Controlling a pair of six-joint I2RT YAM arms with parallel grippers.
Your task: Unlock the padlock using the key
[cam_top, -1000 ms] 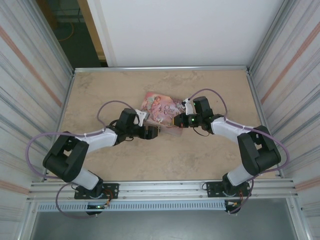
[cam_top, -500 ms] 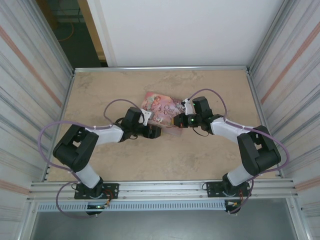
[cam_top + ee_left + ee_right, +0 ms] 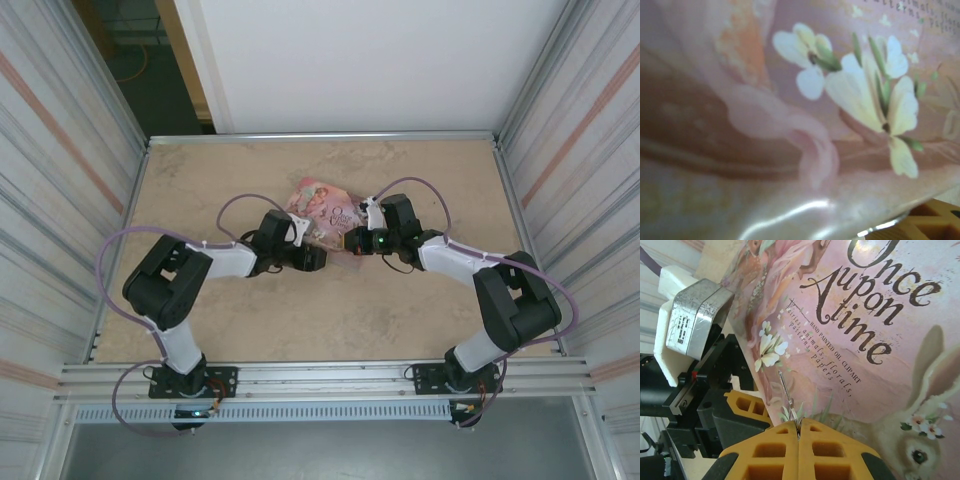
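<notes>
A pink illustrated tin lies mid-table with both grippers at its near edge. My right gripper is shut on the key, a thin metal shaft sticking out from between the closed yellow fingers over the tin's lid. My left gripper is pressed up against the tin's near-left corner. One of its yellow fingers sits just under the tin's edge. In the left wrist view the lid is blurred and very close, with one yellow finger at the bottom right. The padlock is hidden.
The table is walled by metal rails on all sides. Purple cables loop from both arms, one lying beside the tin. The left arm's silvery wrist camera hangs close to the tin's edge.
The left arm has pushed right and slightly away, bringing its gripper in against the tin. The right gripper has stayed shut on the key, almost still.
</notes>
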